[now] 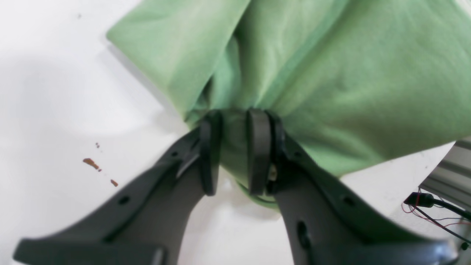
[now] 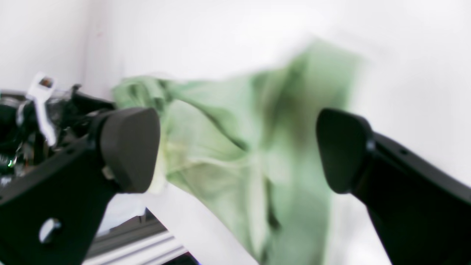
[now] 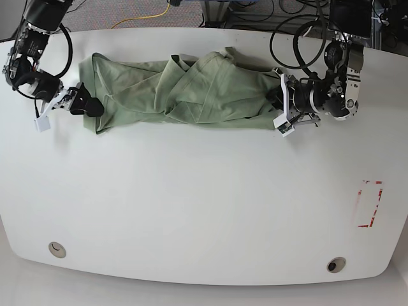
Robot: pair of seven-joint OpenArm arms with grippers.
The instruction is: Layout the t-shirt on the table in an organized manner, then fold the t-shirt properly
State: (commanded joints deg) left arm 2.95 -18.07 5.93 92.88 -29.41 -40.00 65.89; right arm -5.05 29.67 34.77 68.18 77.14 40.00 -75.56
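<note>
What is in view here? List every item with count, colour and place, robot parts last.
t-shirt: one, pale green, bunched in a long strip across the far part of the table.
table: one, glossy white, fills the base view.
grommet holes: two, round, near the front edge, left and right.
red marking: one, rectangular outline, right side.
cables: several, black and yellow, on the floor beyond the table.
left gripper: one, dark, closed on the shirt's edge.
right gripper: one, black, fingers apart, shirt beyond them.
</note>
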